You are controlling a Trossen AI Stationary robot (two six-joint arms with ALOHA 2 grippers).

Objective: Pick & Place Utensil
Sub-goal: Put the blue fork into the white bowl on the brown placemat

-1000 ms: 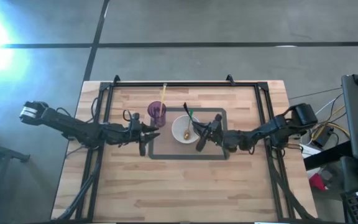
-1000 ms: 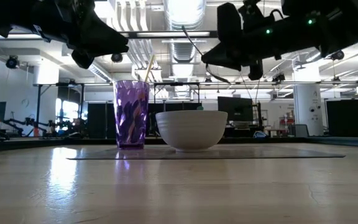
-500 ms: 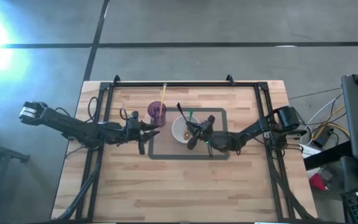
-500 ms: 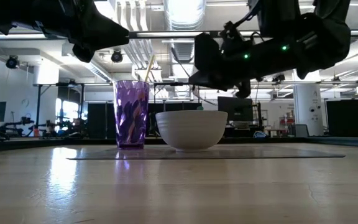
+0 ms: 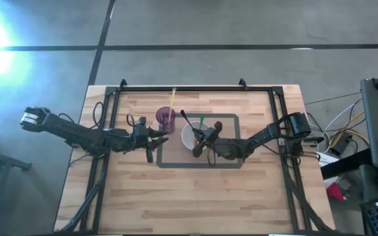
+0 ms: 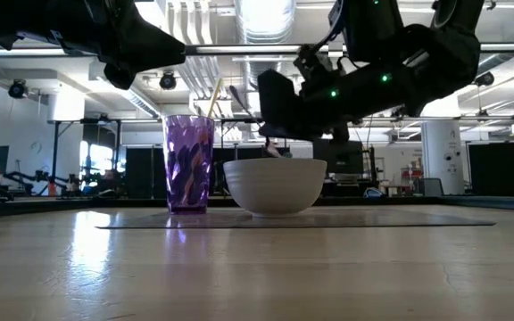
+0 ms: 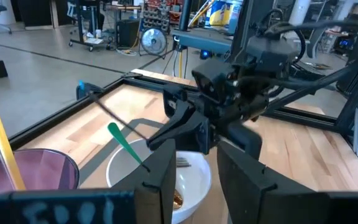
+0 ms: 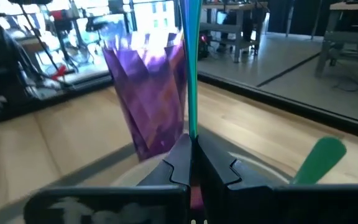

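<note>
From table height, the bare wooden surface (image 6: 257, 267) lies nearest, then a dark-outlined mat (image 6: 400, 222) carrying a white bowl (image 6: 275, 185) and, just beside it, a faceted purple cup (image 6: 189, 162) with a pale yellow straw (image 6: 214, 96) leaning out of it.

Over the bowl hangs the right hand (image 5: 198, 136), its fingers closed tight on a thin utensil (image 8: 190, 56). In the right wrist view the stem rises straight out of the shut fingers, teal along its length; from above it shows as a slim dark stick (image 5: 188, 122) slanting up from the hand toward the cup, over the bowl's rim. A second, green-handled utensil (image 7: 124, 142) rests in the bowl, its flat end sticking out past the rim.

The left hand (image 5: 156, 137) waits above the surface just beside the cup, fingers parted and holding nothing.
</note>
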